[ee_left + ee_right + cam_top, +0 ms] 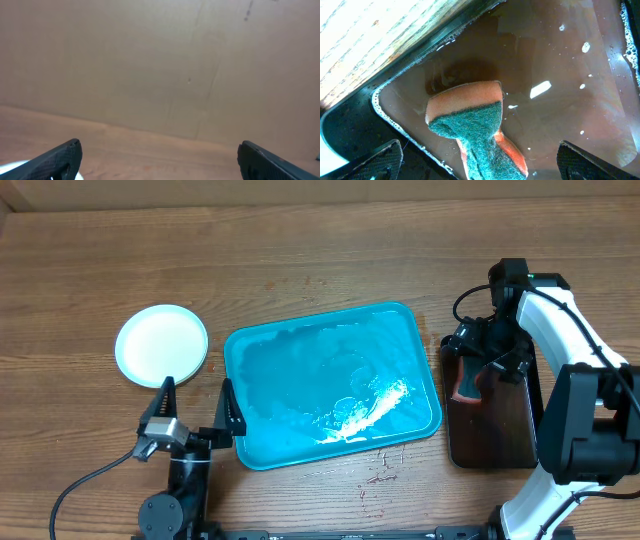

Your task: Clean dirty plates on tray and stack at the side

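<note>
Overhead we see the wet tray [280,390] mid-tabletop [300,260], a pale plate [161,346] just left of it, left jaws spread by its near-left corner; left wrist, they're released, empty; right wrist, right jaws gape, gripping nothing, over a sponge [470,125] in the dark tray [560,75].

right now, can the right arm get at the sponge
Probably yes. The right gripper hangs open directly over the sponge, which lies in the wet dark tray. Nothing lies on top of the sponge or between it and the gripper.
</note>
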You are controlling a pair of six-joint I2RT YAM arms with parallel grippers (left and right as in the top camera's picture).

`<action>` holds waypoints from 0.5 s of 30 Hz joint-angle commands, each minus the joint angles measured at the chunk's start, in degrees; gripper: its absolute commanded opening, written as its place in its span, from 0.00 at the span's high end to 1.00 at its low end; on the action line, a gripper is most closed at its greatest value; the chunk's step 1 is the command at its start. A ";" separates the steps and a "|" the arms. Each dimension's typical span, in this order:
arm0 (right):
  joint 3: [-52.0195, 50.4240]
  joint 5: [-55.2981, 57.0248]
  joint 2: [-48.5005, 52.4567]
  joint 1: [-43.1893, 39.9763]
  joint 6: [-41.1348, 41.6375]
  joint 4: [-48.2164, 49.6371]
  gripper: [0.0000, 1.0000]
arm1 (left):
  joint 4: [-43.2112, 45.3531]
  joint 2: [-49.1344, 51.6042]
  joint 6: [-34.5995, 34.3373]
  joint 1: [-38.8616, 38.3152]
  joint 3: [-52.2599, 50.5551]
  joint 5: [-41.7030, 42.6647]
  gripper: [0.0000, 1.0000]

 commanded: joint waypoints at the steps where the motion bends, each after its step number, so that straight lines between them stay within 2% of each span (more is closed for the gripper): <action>1: 0.07 -0.09 -0.59 0.04 0.04 0.07 0.00 | -4.63 -0.76 -1.64 0.63 -0.42 -0.81 0.00; 10: 0.07 -0.09 -0.59 0.04 0.04 0.07 0.00 | -18.29 -0.76 -7.50 3.74 -0.39 -0.48 0.00; 15: 0.07 -0.09 -0.59 0.04 0.04 0.09 0.00 | -18.16 -0.76 -5.09 4.76 -0.39 -0.33 0.00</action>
